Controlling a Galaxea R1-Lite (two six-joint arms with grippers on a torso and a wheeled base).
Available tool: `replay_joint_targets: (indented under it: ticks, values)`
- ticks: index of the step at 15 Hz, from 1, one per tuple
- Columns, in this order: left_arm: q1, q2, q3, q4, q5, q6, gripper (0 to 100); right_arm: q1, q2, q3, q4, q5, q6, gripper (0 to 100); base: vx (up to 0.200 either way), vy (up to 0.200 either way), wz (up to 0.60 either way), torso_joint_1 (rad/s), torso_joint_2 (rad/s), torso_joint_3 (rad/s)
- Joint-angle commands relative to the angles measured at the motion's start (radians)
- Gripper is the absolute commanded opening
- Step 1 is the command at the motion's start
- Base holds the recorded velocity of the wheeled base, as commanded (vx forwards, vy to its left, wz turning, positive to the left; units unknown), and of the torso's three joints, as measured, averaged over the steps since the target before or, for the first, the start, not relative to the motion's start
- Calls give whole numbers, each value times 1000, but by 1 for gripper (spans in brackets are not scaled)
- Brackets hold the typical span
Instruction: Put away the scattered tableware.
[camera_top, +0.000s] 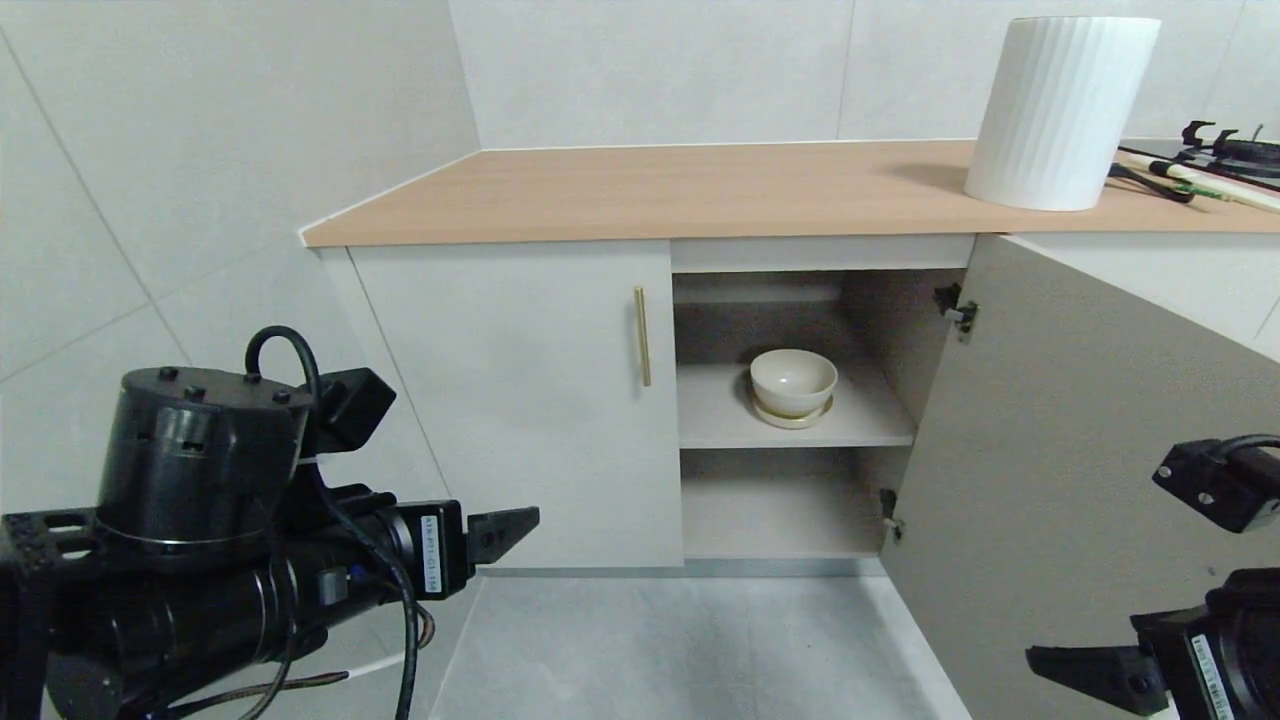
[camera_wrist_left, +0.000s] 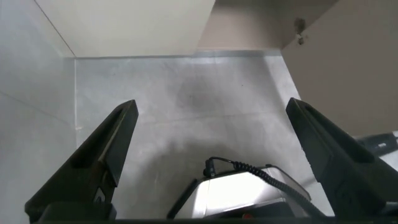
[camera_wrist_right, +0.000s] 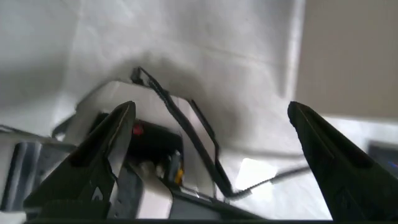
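A cream bowl (camera_top: 793, 380) sits on a small matching plate (camera_top: 790, 419) on the upper shelf (camera_top: 860, 420) inside the open cabinet. My left gripper (camera_top: 510, 527) hangs low at the left, in front of the shut cabinet door and well short of the shelf. The left wrist view shows this gripper (camera_wrist_left: 211, 124) open over bare floor, holding nothing. My right gripper (camera_top: 1060, 665) is low at the right, beside the open door. In the right wrist view it (camera_wrist_right: 211, 124) stands open and empty. On the counter's right end lie chopsticks and a dark utensil (camera_top: 1195, 182).
The cabinet's right door (camera_top: 1050, 450) swings out toward me at the right. The left door (camera_top: 520, 400) is shut, with a brass handle (camera_top: 642, 335). A tall white ribbed cylinder (camera_top: 1060, 110) stands on the wooden counter (camera_top: 650, 190). The lower shelf (camera_top: 780, 515) is bare.
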Motion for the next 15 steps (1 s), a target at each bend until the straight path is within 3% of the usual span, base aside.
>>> replay_joint_targets:
  ticks: [1,5,7,11,13,15]
  values:
    - [1,0,1,0,0,0,100,1,-13,-9,37,1,-13,100,0,-200,0,-7,-2,12]
    - [1,0,1,0,0,0,100,1,-36,-15,117,-1,-54,100,0,-200,0,2,-1,8]
    - [1,0,1,2,0,0,100,1,-65,-37,246,-1,-103,100,0,-200,0,5,10,5]
    - [1,2,1,0,0,0,100,-6,-115,-90,419,-25,-159,100,0,0,0,0,0,0]
    - [1,2,1,0,0,0,100,-45,-120,-95,424,-113,-155,100,0,0,0,0,0,0]
    - [1,3,1,0,0,0,100,-104,-114,-112,416,-130,-155,100,0,0,0,0,0,0]
